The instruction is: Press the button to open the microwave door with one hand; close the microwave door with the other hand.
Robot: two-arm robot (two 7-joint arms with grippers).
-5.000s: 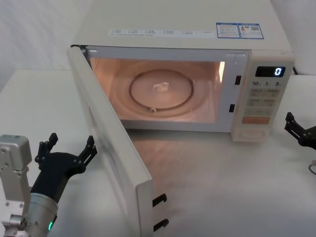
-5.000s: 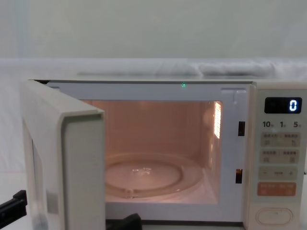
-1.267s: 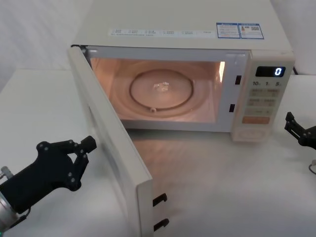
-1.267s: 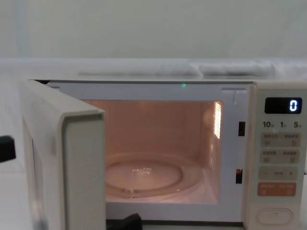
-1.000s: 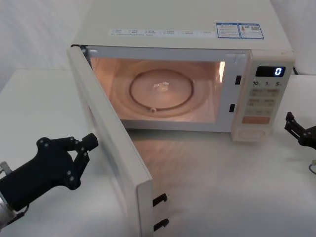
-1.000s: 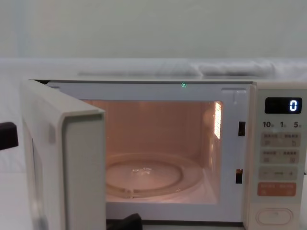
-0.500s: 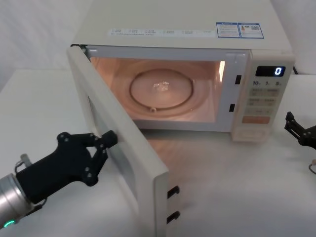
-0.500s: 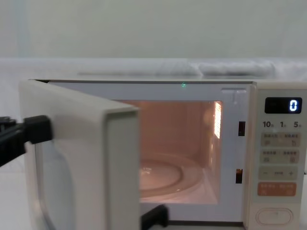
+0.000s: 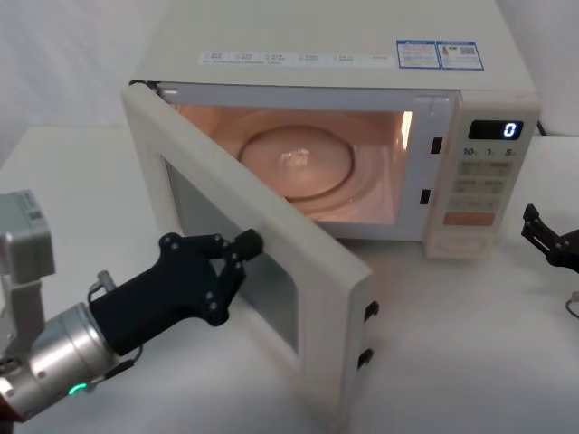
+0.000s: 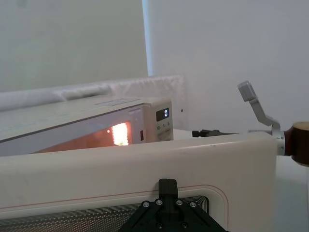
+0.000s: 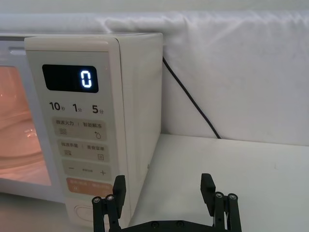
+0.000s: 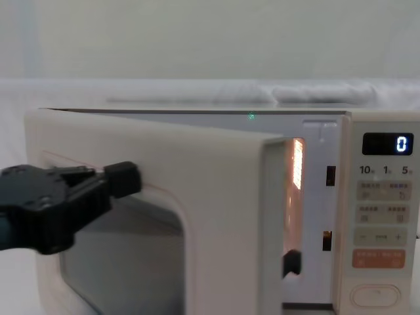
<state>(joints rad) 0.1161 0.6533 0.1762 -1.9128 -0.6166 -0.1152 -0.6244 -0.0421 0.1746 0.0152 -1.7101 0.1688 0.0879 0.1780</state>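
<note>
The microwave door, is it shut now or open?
Partly open: the microwave door stands angled off the lit cavity, with the left tool against its outer face.

the microwave (image 9: 344, 41) stands at the back of the table (image 9: 72, 181), its control panel (image 9: 481, 181) on the right end. the microwave door (image 9: 271, 271), hinged at the left, stands half open, angling forward and rightward across the cavity, where the turntable (image 9: 308, 163) lies. the left gripper (image 9: 237, 250) is outside the door, a fingertip touching its window (image 12: 125, 262). the button (image 12: 374, 296) sits lowest on the panel. the right gripper (image 9: 541, 237) is on the table's right, just beside the panel, apart from it
</note>
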